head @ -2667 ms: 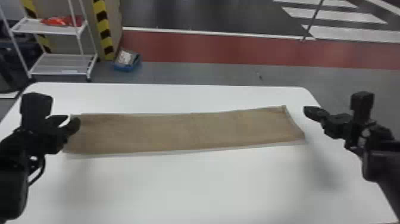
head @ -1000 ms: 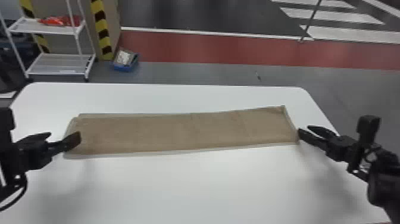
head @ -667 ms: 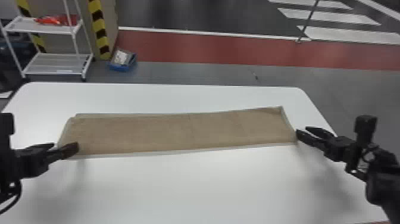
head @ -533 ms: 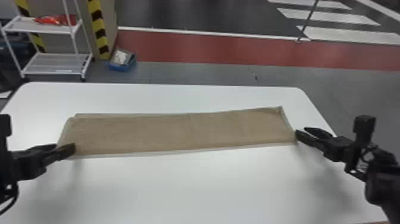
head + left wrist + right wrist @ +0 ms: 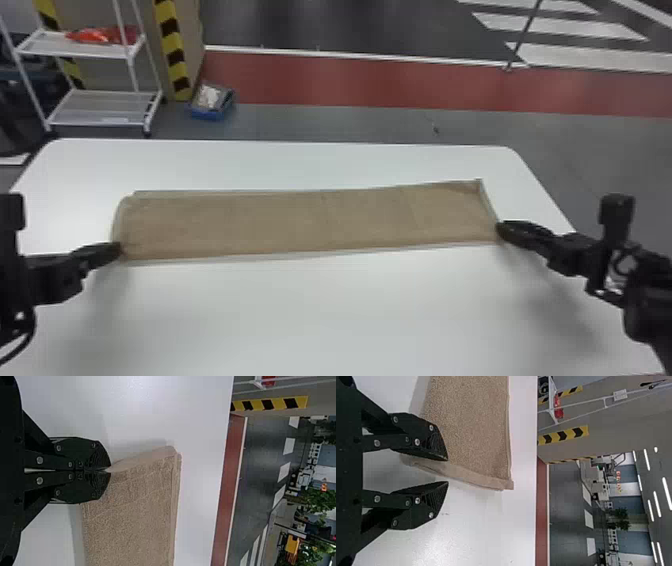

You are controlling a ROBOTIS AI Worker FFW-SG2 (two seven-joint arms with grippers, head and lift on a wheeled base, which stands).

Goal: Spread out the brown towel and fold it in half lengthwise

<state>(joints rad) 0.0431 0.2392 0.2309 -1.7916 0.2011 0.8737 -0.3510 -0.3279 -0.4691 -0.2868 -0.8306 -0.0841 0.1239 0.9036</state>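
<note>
Beyond the white bench, a red strip of floor runs behind, with a white rack at the left. The brown towel lies across the bench as a long, narrow strip, lower-layer edges peeping out along it. The left pincer is closed on the towel's near left corner, drawing a small pleat toward its tips. The right pincer stands wide at the near right corner, one finger over the cloth, the other beyond its end hem.

The lengthwise fold looks made, so I judge this to be the squaring-up. Next, the right pincer should close on its corner, then both ease the near edge straight, gently, lest the top layer slide off the lower.
</note>
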